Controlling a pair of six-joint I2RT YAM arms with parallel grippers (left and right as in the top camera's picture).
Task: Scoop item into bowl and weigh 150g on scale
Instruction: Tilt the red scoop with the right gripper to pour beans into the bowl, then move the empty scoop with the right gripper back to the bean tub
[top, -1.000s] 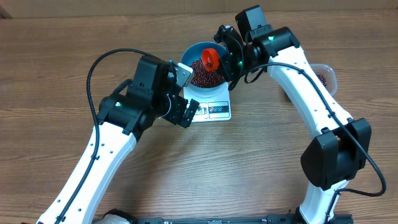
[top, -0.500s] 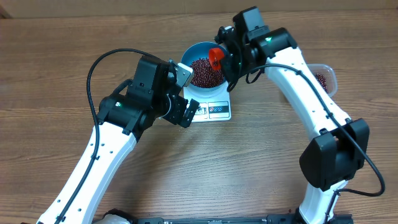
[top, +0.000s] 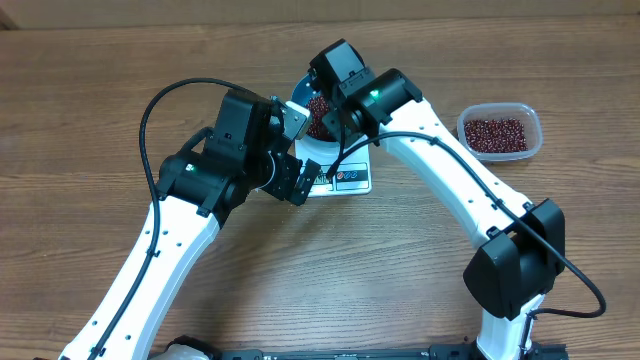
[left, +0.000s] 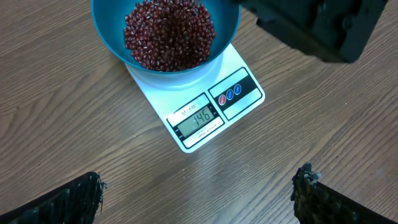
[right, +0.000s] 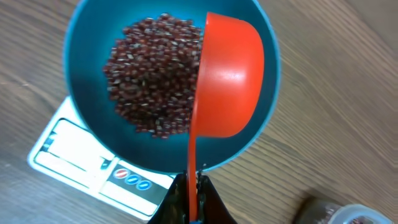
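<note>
Left wrist view showed the small dark red-brown beans (left: 168, 34) heaped as many loose glossy grains in the round deep blue bowl (left: 102, 25), filling its bottom and climbing partway up the walls. The bowl sat on the far end of the flat white rectangular kitchen scale (left: 239, 68), which lay askew on the wooden table (top: 100, 100). Its display (left: 199, 118) read 146 (the digits were plain). The left gripper (left: 196, 193) hung above the table on the near side of the scale, jaws spread wide and holding nothing. From the right wrist, the right gripper (right: 193, 193) was clamped on the thin handle of an orange-red plastic scoop (right: 230, 81), turned on its side over the bowl's right half. More beans lay in a clear rectangular plastic tub (top: 498, 132), well apart to the right.
</note>
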